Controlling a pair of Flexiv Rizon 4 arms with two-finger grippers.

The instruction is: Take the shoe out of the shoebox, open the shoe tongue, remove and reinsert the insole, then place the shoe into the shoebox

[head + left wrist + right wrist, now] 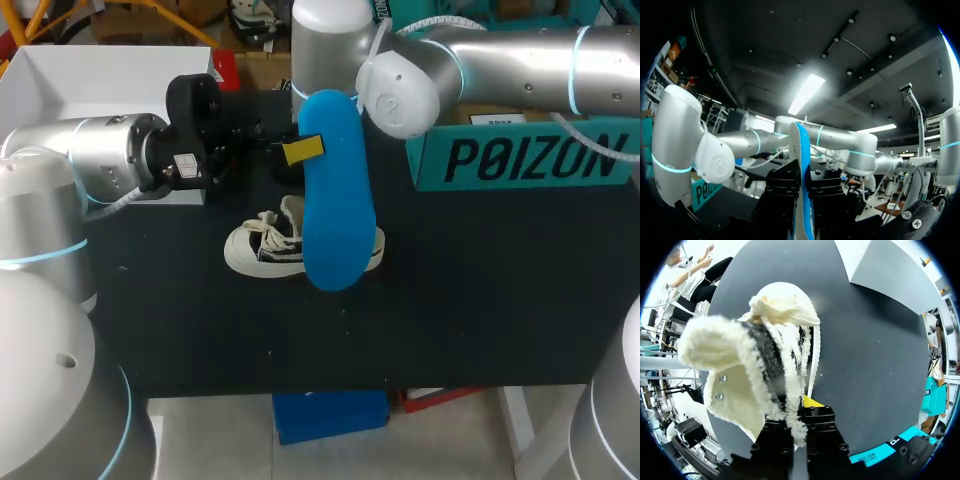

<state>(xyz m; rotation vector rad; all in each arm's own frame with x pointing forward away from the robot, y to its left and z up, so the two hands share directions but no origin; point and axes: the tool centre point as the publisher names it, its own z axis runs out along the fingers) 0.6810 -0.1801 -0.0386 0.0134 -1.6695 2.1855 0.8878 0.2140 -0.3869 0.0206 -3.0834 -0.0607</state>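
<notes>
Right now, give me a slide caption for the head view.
Left pincer holds the blue insole above the shoe on the black table.

Blue insole (335,190), clamped in left gripper (296,150), hangs over shoe (262,250), barring approach from above; shoe lies right at right gripper (798,411).

One shoe (262,248), one insole (335,200), one teal box (520,160) and one white box (100,80) (two boxes in all), plus two arms: left arm (100,160), right arm (520,55).
</notes>
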